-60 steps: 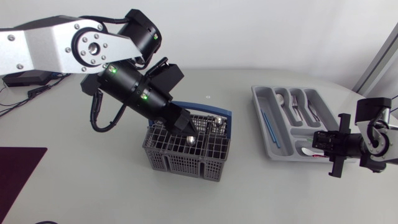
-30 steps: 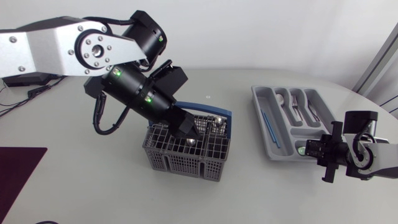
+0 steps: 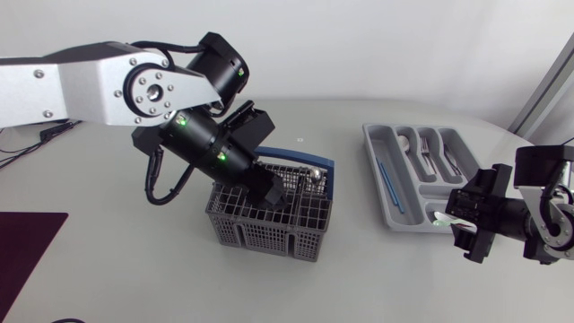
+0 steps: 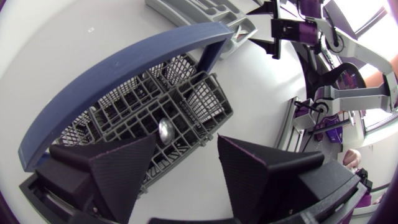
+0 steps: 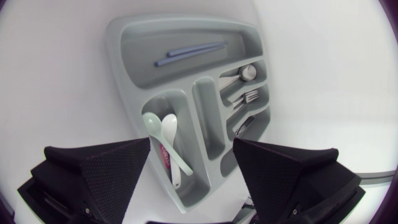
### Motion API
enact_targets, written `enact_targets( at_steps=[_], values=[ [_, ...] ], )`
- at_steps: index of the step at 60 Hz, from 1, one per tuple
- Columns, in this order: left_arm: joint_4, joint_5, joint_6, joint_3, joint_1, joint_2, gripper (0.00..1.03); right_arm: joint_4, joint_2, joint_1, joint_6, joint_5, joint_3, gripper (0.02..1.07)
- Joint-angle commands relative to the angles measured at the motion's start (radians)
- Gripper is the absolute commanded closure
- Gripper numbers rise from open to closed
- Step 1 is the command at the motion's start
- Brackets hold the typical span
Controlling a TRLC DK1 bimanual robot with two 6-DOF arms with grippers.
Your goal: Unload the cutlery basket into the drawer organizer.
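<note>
The grey cutlery basket (image 3: 269, 224) with its blue handle (image 3: 309, 162) stands mid-table. My left gripper (image 3: 272, 195) is just above its top, open. In the left wrist view a silver spoon bowl (image 4: 165, 129) sticks up from a basket (image 4: 186, 99) cell just ahead of the open left gripper (image 4: 186, 146), untouched. More metal pieces (image 3: 310, 174) stand at the basket's far side. The grey drawer organizer (image 3: 395, 193) lies at the right. My right gripper (image 3: 465, 225) hovers open at its near end. Two white spoons (image 5: 163, 132) lie in the compartment beneath the right gripper (image 5: 193, 149).
The organizer (image 5: 124, 56) also holds blue chopsticks (image 5: 189, 52), a metal spoon (image 5: 247, 72) and a fork (image 5: 249, 96) in separate compartments. A dark mat (image 3: 27, 247) lies at the table's front left corner.
My right gripper opened and let a white spoon go into the organizer's near compartment. My left arm shifted slightly right and came down a little toward the basket's top, still open.
</note>
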Motion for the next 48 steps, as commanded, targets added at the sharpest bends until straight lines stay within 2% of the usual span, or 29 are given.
enact_targets(
  at_steps=[1,14,25,31,43,48],
  values=[
    [0.026,-0.032,-0.029,-0.042,-0.005,0.025,0.21,-0.063,-0.056,0.038,0.1,-0.014,0.009,0.07],
    [0.091,-0.093,-0.056,-0.063,-0.024,0.05,0.23,-0.201,-0.159,0.13,0.29,-0.066,0.007,0.07],
    [0.119,-0.093,-0.084,-0.056,-0.033,0.08,0.44,-0.247,-0.239,0.207,0.382,-0.072,-0.022,0.07],
    [0.123,-0.093,-0.092,-0.056,-0.033,0.08,0.49,-0.26,-0.265,0.233,0.408,-0.072,-0.033,0.07],
    [0.131,-0.091,-0.098,-0.062,-0.03,0.073,0.89,-0.269,-0.291,0.299,0.465,-0.074,-0.046,0.07],
    [0.137,-0.09,-0.101,-0.072,-0.025,0.068,0.92,-0.267,-0.29,0.317,0.48,-0.074,-0.046,0.07]
  ],
)
